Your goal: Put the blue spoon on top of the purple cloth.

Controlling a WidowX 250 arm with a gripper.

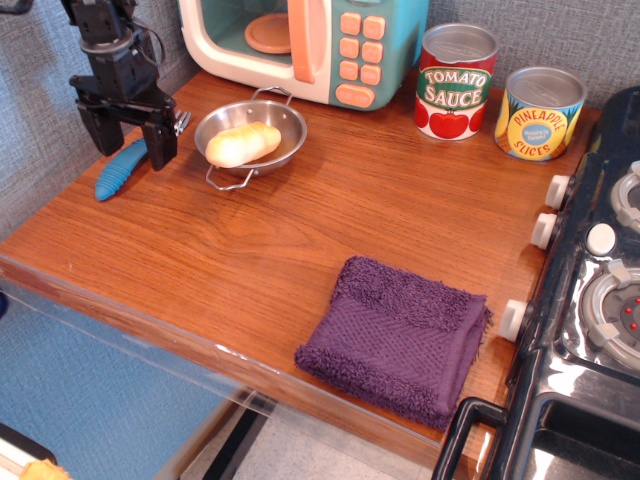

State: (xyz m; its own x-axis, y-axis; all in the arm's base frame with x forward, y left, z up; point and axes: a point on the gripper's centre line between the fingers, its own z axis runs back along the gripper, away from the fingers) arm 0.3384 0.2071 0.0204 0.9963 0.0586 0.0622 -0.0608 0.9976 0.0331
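Your gripper hangs over the far left corner of the wooden table, its two black fingers spread apart and pointing down, holding nothing. Directly beneath it lies the blue spoon: you see the ribbed blue handle between the two fingers and extending toward the table's near-left edge, while the metal head shows just past the right finger. To the gripper's right, just beside it, sits the small metal bowl with a pale yellow food item inside. Behind the bowl stands the toy microwave. Well apart from the gripper, toward the near right of the table, lies the purple cloth, folded flat beside the toy stove.
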